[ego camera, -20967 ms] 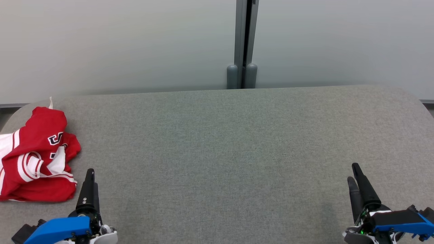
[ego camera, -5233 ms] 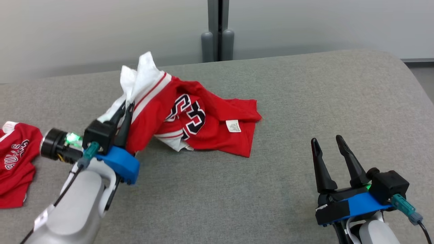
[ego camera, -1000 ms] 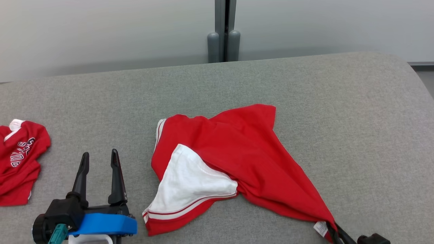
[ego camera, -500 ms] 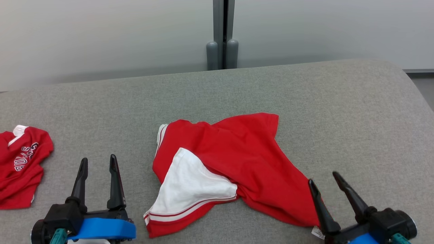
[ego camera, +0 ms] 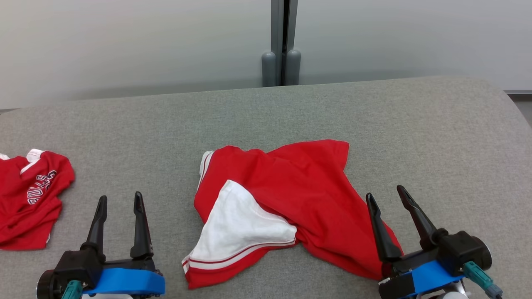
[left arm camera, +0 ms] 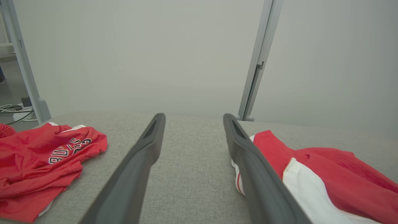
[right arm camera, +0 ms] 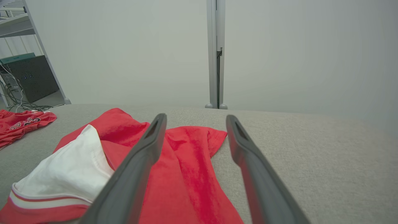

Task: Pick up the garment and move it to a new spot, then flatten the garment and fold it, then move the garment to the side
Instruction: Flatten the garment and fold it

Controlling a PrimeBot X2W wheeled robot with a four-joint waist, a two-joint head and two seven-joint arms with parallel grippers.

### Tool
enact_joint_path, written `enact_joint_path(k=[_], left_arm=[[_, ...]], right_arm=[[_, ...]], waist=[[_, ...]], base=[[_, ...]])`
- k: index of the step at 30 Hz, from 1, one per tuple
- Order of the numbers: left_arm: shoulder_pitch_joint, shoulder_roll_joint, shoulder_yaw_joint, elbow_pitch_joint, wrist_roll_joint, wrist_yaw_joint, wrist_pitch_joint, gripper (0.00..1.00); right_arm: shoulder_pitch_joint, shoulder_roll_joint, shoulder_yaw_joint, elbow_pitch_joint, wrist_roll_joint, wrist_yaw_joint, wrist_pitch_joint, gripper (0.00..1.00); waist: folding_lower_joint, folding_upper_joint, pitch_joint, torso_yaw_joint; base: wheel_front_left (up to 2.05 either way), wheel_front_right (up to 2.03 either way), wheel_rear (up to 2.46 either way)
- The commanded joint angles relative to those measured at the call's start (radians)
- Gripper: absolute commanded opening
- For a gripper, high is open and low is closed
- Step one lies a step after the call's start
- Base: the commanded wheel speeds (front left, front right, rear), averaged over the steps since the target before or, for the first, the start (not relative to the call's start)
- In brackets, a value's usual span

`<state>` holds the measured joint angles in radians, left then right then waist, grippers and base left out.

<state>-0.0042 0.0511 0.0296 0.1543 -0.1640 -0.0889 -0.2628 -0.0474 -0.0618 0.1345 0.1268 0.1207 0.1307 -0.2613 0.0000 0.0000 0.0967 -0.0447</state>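
Garment (ego camera: 291, 195) beside right gripper (ego camera: 385, 191), maybe touching

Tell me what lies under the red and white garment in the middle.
The red and white garment lies on the grey fabric table. Anything beneath its folds is hidden.

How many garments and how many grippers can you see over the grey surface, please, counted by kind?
Garments: 2, the red-and-white garment in the middle and the red printed garment at the left.
Grippers: 2, the left gripper and the right gripper, both open.
Total: 4
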Motion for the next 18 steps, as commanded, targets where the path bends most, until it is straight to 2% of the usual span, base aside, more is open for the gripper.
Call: enact_joint_path(k=[1, 5, 9, 14, 18], left_arm=[[-0.018, -0.001, 0.006, 0.004, 0.011, -0.007, -0.003, 1.00], [-0.042, 0.003, -0.003, 0.023, 0.029, -0.017, -0.003, 1.00], [-0.120, 0.031, -0.042, 0.098, 0.041, -0.034, -0.003, 1.00], [-0.296, 0.087, -0.137, 0.256, 0.026, -0.043, 0.021, 1.00], [-0.421, 0.134, -0.260, 0.362, -0.020, -0.045, 0.080, 1.00]], right_arm=[[-0.018, 0.007, -0.001, 0.006, -0.002, 0.000, -0.005, 1.00], [-0.021, 0.009, 0.004, 0.008, -0.003, 0.000, -0.005, 1.00], [-0.034, 0.011, 0.008, 0.012, -0.006, 0.000, -0.005, 1.00], [-0.058, 0.011, 0.024, 0.017, -0.010, 0.000, -0.005, 1.00], [-0.077, 0.010, 0.024, 0.010, -0.007, 0.000, -0.005, 1.00]], waist=[[0.0000, 0.0000, 0.000, 0.002], [0.0000, 0.0000, 0.002, 0.004], [0.0000, 0.0000, 0.008, 0.007], [0.0000, 0.0000, 0.025, -0.006], [0.0000, 0.0000, 0.052, -0.031]], base=[[0.00, 0.00, 0.00], [0.00, 0.00, 0.00], [0.00, 0.00, 0.00], [0.00, 0.00, 0.00], [0.00, 0.00, 0.00]])
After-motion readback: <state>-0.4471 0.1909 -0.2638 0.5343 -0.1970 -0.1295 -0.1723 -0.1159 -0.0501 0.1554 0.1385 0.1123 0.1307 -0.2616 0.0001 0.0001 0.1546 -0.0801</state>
